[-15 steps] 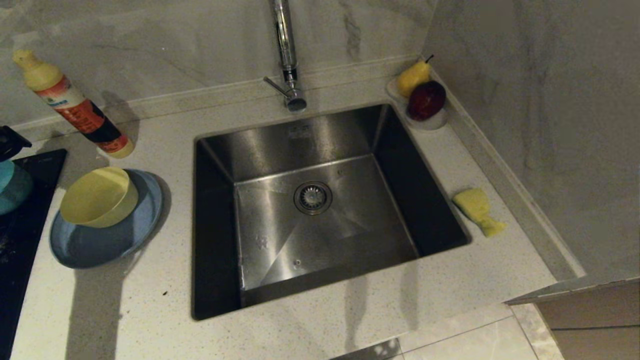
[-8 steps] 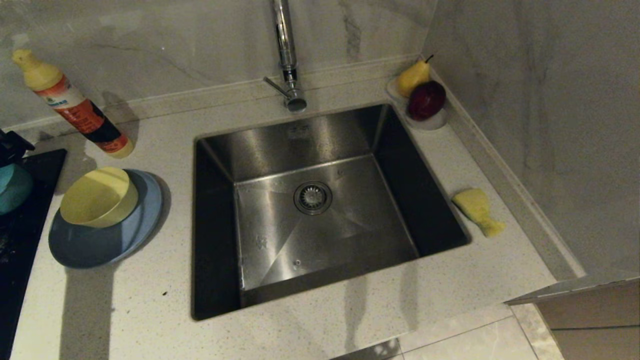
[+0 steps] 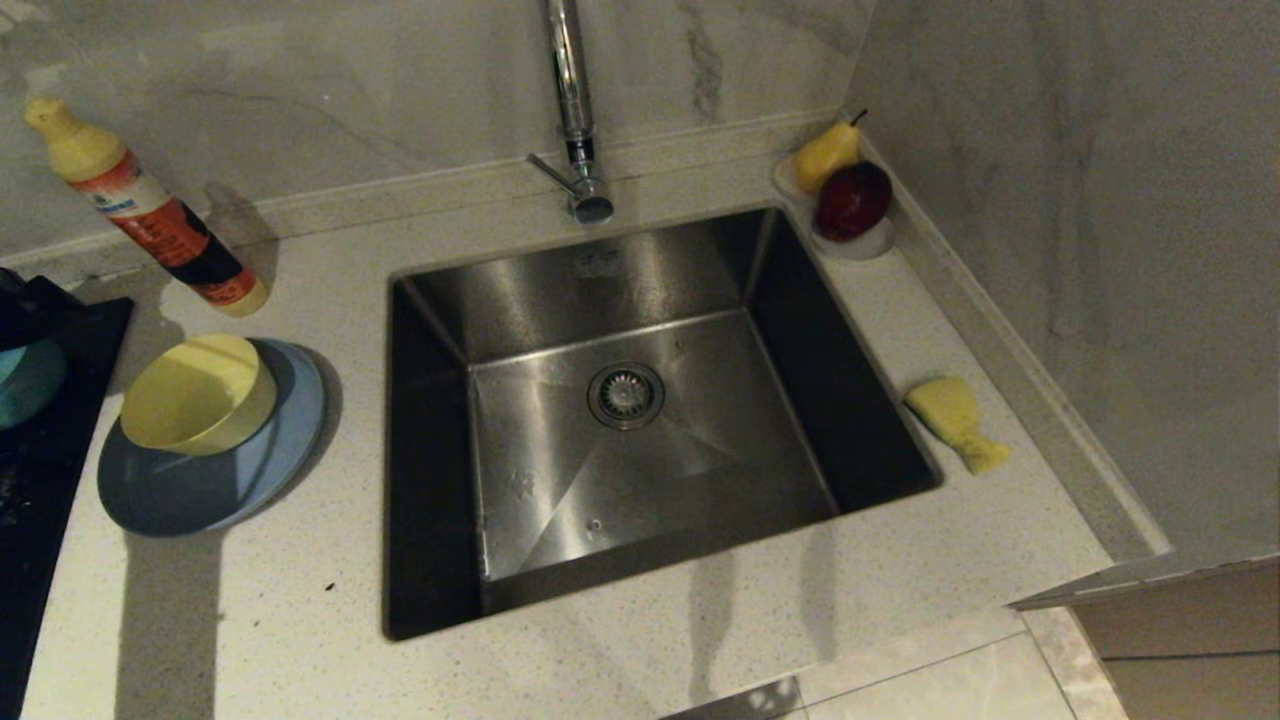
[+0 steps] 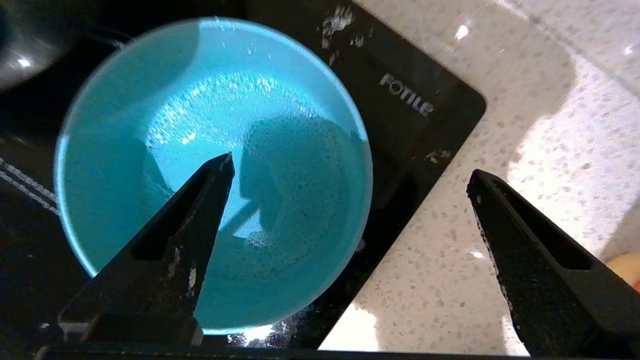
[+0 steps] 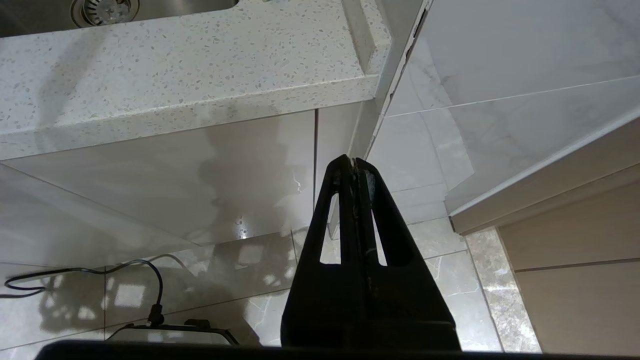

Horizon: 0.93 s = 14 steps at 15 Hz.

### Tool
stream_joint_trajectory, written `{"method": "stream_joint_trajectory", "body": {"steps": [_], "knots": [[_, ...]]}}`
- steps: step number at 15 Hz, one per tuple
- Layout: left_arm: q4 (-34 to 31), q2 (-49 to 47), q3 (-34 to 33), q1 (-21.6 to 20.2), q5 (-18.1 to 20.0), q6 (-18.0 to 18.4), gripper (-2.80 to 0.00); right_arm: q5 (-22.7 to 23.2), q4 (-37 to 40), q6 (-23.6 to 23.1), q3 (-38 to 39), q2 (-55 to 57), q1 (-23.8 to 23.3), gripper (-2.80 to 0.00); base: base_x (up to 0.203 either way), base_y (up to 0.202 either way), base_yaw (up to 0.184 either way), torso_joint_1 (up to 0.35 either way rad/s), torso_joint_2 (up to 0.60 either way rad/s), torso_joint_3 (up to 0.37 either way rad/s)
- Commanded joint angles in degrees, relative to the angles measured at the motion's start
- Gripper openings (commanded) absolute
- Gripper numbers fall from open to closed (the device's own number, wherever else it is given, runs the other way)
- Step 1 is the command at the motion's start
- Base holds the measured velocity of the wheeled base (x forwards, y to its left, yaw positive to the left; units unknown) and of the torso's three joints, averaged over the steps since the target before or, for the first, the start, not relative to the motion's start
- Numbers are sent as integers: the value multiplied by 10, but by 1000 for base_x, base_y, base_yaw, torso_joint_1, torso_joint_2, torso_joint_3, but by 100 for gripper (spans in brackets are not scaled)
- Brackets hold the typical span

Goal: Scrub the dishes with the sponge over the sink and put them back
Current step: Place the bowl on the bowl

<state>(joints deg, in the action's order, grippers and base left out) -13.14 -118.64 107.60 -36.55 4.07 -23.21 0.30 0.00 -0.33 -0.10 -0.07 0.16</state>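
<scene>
Teal bowl [image 4: 215, 175]: upright on the black hob [image 4: 415, 130] at the far-left edge of the table [image 3: 700, 620], only a sliver showing in the head view. Lies directly under the left gripper [image 4: 350, 175]; one finger [image 4: 200, 210] hangs over the bowl's inside, the other clear of the rim over the table. Round, so no long axis to line up with. Fingers spread wide, holding nothing. A grasp on the rim looks like the step in hand, the near wall of the bowl falling between the fingers.

Pale-yellow bowl [image 3: 198, 392]: resting in the light-blue plate [image 3: 210, 450], left of the sink [image 3: 640, 420], just right of the hob.

Sponge [image 3: 955, 420]: on the table right of the sink, well apart from the left gripper, nearer the right arm's side.

Right gripper [image 5: 356, 162]: parked just beyond the table's front edge, above the height of the tabletop, fingers pressed together, empty.

Detergent bottle [image 3: 150, 210]: far left, against the wall.
</scene>
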Motion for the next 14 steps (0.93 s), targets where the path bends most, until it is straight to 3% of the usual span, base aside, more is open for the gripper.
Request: {"method": "stream_joint_trajectory", "body": {"steps": [1,11,12,14], "knots": [[0,-11,-2,0,1,-2,0,0,0,0,0,0,0,-280,0,0,0,0,0,0],[-8,-22,-14,0,1,-5,0,0,0,0,0,1,0,-280,0,0,0,0,0,0],[-9,-22,-14,0,1,-4,-280,0,0,0,0,0,0,-280,0,0,0,0,0,0],[-8,-23,-9,-1,1,-6,-280,0,0,0,0,1,0,-280,0,0,0,0,0,0]]}}
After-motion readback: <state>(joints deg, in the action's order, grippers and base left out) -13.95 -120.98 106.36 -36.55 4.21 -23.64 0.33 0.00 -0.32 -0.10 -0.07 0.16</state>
